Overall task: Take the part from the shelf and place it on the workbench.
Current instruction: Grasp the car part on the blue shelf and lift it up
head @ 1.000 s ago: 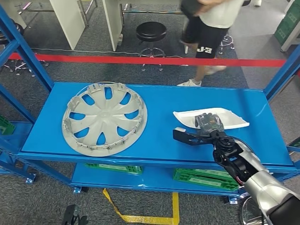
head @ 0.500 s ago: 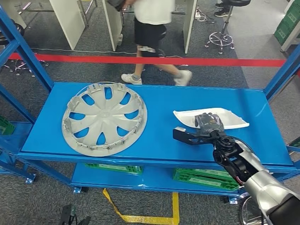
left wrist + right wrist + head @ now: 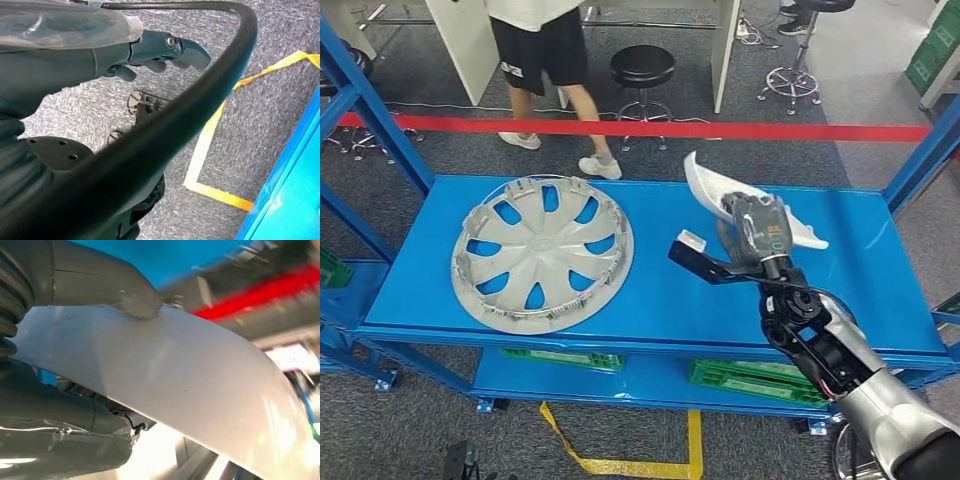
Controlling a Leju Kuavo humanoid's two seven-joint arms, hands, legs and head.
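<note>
On the left of the blue shelf (image 3: 418,262) lies a silver wheel cover (image 3: 543,252), flat on the top board. Behind it, past a red barrier tape (image 3: 660,129), a person (image 3: 546,60) stands on the grey carpet near a black stool (image 3: 643,68). The left hand (image 3: 151,50) hangs low beside the shelf's edge, above carpet and yellow floor tape (image 3: 211,145); its fingers (image 3: 188,50) lie stretched out and hold nothing. Further right, the right hand (image 3: 758,235) grips the white part (image 3: 712,190), which is tilted and raised clear of the shelf board. In the right wrist view the thumb (image 3: 113,285) presses on the part's curved white face, the other fingers underneath.
</note>
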